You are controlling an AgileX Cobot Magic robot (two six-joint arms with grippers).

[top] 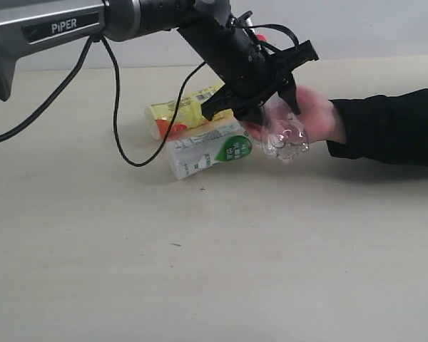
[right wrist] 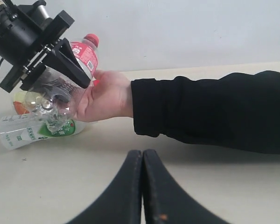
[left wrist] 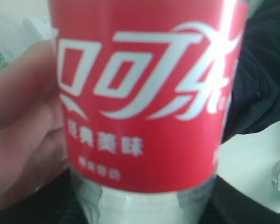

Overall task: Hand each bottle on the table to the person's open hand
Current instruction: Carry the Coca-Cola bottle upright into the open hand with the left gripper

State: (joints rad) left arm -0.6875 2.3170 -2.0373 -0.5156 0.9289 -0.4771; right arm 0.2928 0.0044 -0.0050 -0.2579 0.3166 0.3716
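1. Exterior view: the table is bare across its whole near side. Its far edge meets a pale wall.
2. Just left of the hand-over spot, the yellow bottle and the white bottle lie on their sides, the white one nearer.
3. The left arm slants down from the upper left. The left gripper is clamped around the red-label bottle, cap up and base down.
4. That bottle is off the table, against the person's open hand, whose black sleeve enters from the right.
5. The right gripper sits high over the table, jaws pressed together on nothing.
6. The held bottle's lower part is see-through; what the others contain cannot be told.
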